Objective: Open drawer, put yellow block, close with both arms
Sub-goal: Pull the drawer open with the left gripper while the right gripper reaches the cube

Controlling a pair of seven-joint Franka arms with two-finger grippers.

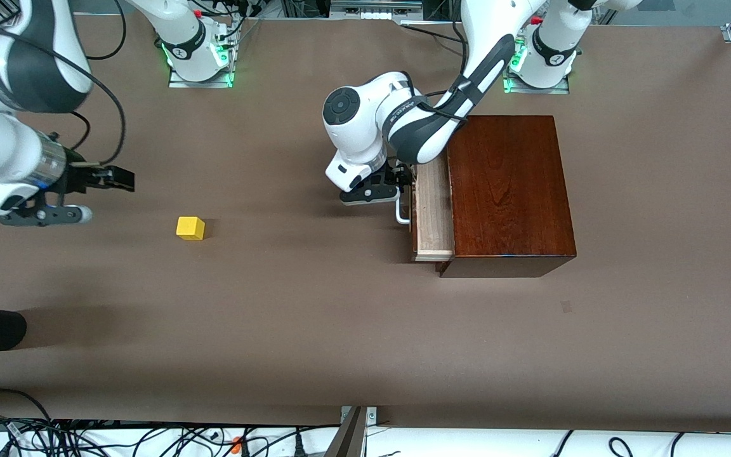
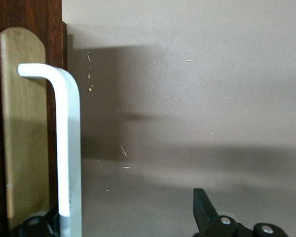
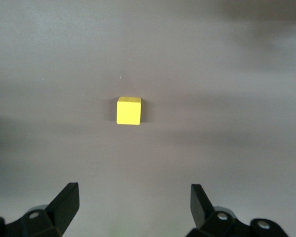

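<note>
Brown matte surface, cables trailing along the edge nearest the front camera, both arm bases sitting at the top of the front view.

Step in hand: right arm going to the yellow block. Drawer [image 1: 434,212] is showing a strip of pale tray outside the wooden box [image 1: 508,190], so it's only partly out. Left pincer [image 1: 383,190] is sitting at the white handle [image 1: 401,214], toward the right arm's end of the box. Left wrist view is showing the handle bar [image 2: 69,148] running along one finger, with the other fingertip [image 2: 203,205] well apart from it, so the fingers are looking spread around the bar, not clamped on it. My read: it's hooking the handle rather than pinching it.

Yellow block [image 1: 190,228] is lying on the bare surface, well apart from the drawer, toward the right arm's end. Right pincer [image 1: 89,197] is hovering over the surface near it, fingers spread wide and holding nothing; the right wrist view is framing the block [image 3: 129,110] between the fingertips [image 3: 66,200].

Next move, as I'm judging it: drawer is open enough for the block to fit in, so the right arm is needing to drop straight onto the block and pinch it.

Writing: small lettering on the left arm's wrist link, too small to read. No other labels.
</note>
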